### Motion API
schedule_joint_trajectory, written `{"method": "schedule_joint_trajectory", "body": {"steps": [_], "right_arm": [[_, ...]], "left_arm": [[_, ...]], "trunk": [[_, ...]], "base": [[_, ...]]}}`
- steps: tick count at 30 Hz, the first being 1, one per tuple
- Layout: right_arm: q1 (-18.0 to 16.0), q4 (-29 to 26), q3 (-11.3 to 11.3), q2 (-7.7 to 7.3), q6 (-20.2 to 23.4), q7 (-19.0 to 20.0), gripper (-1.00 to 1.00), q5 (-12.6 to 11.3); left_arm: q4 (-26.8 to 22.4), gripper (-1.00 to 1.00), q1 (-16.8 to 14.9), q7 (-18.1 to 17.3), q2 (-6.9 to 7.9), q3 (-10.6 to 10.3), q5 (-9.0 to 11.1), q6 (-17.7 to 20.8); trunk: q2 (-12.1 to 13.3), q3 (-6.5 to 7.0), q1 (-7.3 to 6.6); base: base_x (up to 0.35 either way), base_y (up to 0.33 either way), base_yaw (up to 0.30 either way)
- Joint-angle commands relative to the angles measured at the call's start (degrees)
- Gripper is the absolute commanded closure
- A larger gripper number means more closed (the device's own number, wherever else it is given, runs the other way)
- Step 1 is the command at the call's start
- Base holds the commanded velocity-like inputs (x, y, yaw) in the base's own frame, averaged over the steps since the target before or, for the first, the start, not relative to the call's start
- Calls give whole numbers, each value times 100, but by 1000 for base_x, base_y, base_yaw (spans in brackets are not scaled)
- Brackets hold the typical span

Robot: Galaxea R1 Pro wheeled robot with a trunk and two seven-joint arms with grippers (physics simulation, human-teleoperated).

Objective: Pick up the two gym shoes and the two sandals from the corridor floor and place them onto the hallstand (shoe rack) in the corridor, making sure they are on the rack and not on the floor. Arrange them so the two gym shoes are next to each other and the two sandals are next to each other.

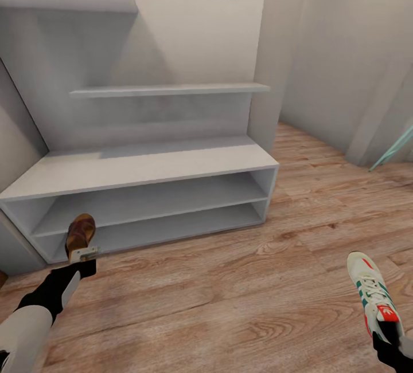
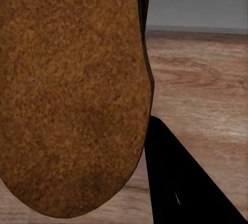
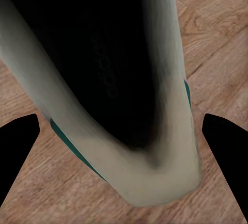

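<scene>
Down at 5 o'clock in the head view, the right claw [image 1: 385, 333] pinches the heel of a white gym shoe [image 1: 374, 293] with green stripes and a red patch. The shoe's toe points up to 12 o'clock, and it hangs over the wood floor [image 1: 241, 298]. From the right wrist, you look into the dark inside of that shoe [image 3: 119, 79], with one black finger [image 3: 15, 152] on each side of the heel.

At 8 o'clock the left claw [image 1: 84, 255] pinches the back of a brown sandal [image 1: 80, 232]. The sandal's front end is right at the open lower tier of the grey shoe rack [image 1: 143, 167], low down by its left end. I cannot tell if it touches the shelf yet. From the left wrist, the sandal's brown sole [image 2: 72, 95] is very close, and a dark finger [image 2: 181, 182] sits beside it.

Each arm holds one shoe by its back end so the front can slide onto a shelf first. I think the sandal is about to go in. The gym shoe waits farther away, well apart from the rack. No shoe sits on the rack's top or its two upper shelves.
</scene>
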Motion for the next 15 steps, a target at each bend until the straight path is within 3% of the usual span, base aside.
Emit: {"method": "schedule_joint_trajectory", "body": {"steps": [1, 5, 15], "right_arm": [[-7, 5, -47, 3, -20, 41, 100, 47], [-7, 5, -43, 4, -16, 41, 100, 48], [-7, 1, -43, 4, -20, 41, 100, 49]], "left_arm": [[-15, 100, 1, -4, 3, 11, -11, 39], [-194, 100, 4, -11, 9, 9, -14, 65], [-377, 100, 4, -6, 11, 9, -23, 100]], "trunk": [[-2, -8, -1], [-2, -28, -1], [-403, -292, 218]], "base": [[0, 0, 0], [0, 0, 0], [0, 0, 0]]}}
